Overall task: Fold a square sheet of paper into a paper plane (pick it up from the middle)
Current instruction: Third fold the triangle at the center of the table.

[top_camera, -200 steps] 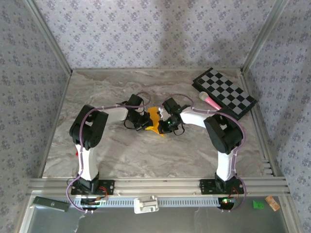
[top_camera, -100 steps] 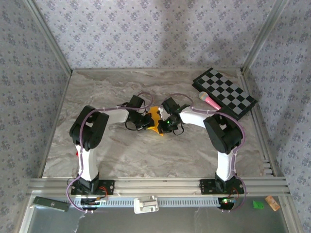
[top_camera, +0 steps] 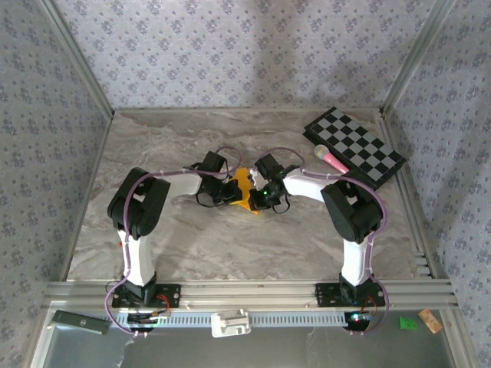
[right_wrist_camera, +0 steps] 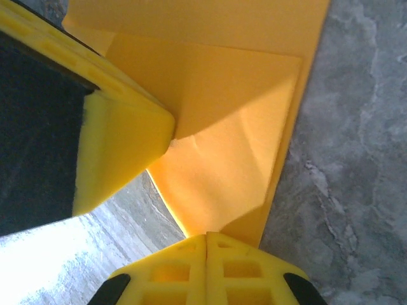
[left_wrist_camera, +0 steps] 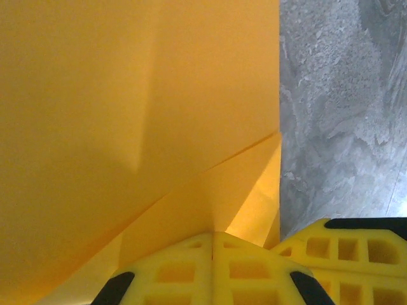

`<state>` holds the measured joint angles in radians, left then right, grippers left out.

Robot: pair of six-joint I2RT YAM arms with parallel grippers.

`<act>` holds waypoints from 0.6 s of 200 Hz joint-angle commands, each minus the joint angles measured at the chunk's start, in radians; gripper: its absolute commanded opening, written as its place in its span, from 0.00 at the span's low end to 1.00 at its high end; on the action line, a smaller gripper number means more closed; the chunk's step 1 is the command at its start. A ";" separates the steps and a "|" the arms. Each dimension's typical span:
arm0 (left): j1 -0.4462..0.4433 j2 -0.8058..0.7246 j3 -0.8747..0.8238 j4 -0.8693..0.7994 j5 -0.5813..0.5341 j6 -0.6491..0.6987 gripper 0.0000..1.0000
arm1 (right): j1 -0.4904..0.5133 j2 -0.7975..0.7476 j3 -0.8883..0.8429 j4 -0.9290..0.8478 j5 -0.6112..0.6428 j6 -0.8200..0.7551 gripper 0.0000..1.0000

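Note:
The orange-yellow sheet of paper (top_camera: 243,186) is partly folded, with creases and overlapping flaps, and sits at the table's middle between my two grippers. In the left wrist view the paper (left_wrist_camera: 127,114) fills most of the frame, and my left gripper (left_wrist_camera: 213,236) is shut with a folded flap running into its tips. My right gripper (right_wrist_camera: 206,237) is shut on a lower corner of the paper (right_wrist_camera: 235,133), which is lifted off the marble. The left gripper's yellow fingers (right_wrist_camera: 121,140) press the paper from the upper left. From above, the left gripper (top_camera: 232,191) and right gripper (top_camera: 255,195) nearly touch.
A black-and-white checkered board (top_camera: 354,144) lies at the back right, with a pink-tipped stick (top_camera: 331,159) at its near-left edge. Patterned walls close the table on three sides. An aluminium rail (top_camera: 245,292) runs along the front by the arm bases.
The left arm's elbow has drifted slightly left and its wrist has shifted a little. The paper and both grippers stay almost in place.

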<state>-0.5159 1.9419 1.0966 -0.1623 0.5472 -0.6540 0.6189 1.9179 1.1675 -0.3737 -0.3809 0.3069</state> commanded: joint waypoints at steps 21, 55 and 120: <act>0.120 0.000 -0.054 -0.055 -0.125 0.107 0.06 | -0.011 0.046 -0.050 -0.118 0.088 -0.005 0.00; 0.167 -0.047 -0.067 -0.034 -0.113 0.133 0.09 | -0.008 0.059 -0.042 -0.116 0.085 0.012 0.00; 0.162 -0.222 -0.081 0.011 -0.092 0.070 0.14 | -0.004 0.062 -0.033 -0.118 0.082 0.029 0.00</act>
<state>-0.3290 1.8153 1.0222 -0.1673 0.4648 -0.5503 0.6178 1.9224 1.1641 -0.3439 -0.3771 0.3183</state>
